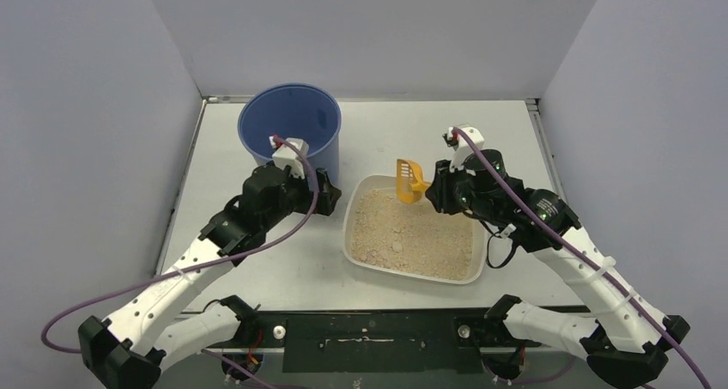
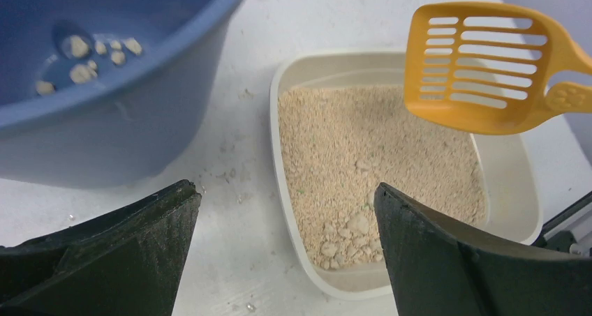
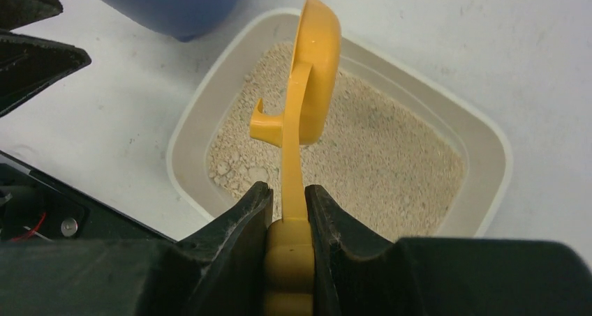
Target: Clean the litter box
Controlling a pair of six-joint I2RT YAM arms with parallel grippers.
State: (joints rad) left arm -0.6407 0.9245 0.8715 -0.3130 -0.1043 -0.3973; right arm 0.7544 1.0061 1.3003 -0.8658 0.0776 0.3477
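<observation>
Litter box (image 1: 413,274) placement is what you should read first. The white tray lies flat and open side up at mid-table between the two arms, just right of the blue bucket (image 1: 289,114) and apart from it, so a loaded scoop has only a short swing to the dump. Its long axis runs left to right across your top view, with the right end angled a little toward the arm bases. Your right gripper (image 3: 287,197) is pinched tight on the handle of the yellow scoop (image 3: 317,72). The slotted bowl is raised above the sand near the tray's far edge and turned on its side, and it looks empty, so I judge it ready for a pass. Your left gripper (image 2: 283,189) is spread wide with nothing in it, hanging near the bucket on the side facing the tray, probably there to steady the bucket. Several clumps (image 2: 84,58) lie on the bucket floor and more lumps (image 2: 349,229) show toward the tray's near-left corner, so the sifting seems unfinished.
</observation>
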